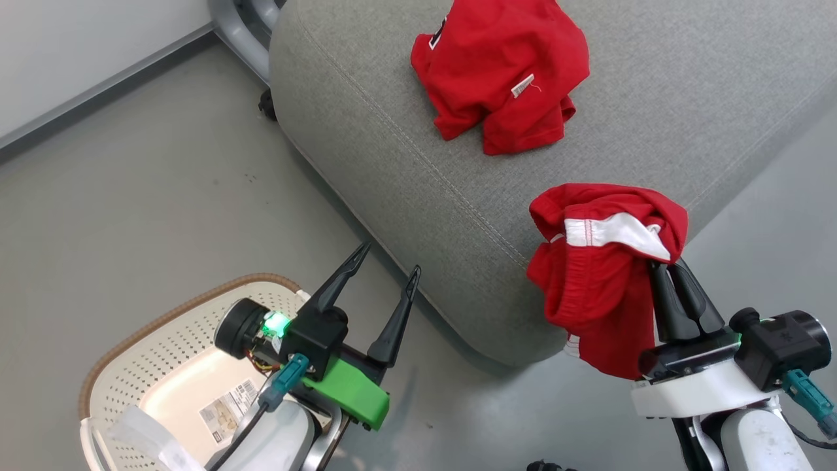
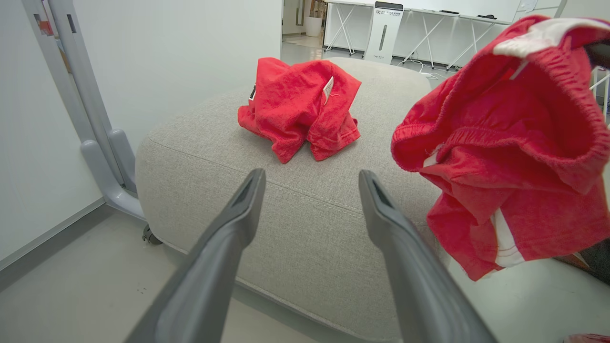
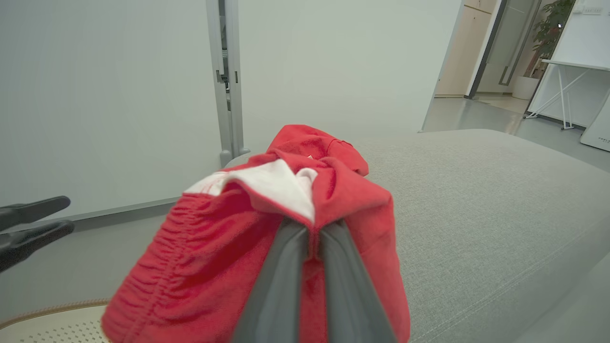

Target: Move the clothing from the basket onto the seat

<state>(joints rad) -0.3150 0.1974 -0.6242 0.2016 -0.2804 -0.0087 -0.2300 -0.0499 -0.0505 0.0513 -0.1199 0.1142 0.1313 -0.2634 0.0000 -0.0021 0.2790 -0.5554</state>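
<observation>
One piece of red clothing (image 1: 500,75) (image 2: 300,107) lies crumpled on the light-grey seat (image 1: 686,131) (image 2: 305,224) (image 3: 476,190). A second red garment with white trim (image 1: 598,281) (image 2: 505,157) (image 3: 228,252) hangs from my right gripper (image 1: 664,261) (image 3: 312,228), which is shut on it beside the seat's front corner, above the floor. My left gripper (image 1: 391,257) (image 2: 310,174) (image 3: 71,213) stands open with nothing between its fingers, above the cream basket (image 1: 189,302) (image 3: 52,312), pointing toward the seat's edge. No cloth shows in the part of the basket I can see.
A grey metal frame with a caster (image 1: 252,33) (image 2: 100,143) stands by the seat's far left corner, next to the white wall. Grey floor (image 1: 163,183) surrounds the basket. White folding tables (image 2: 429,28) stand far behind the seat.
</observation>
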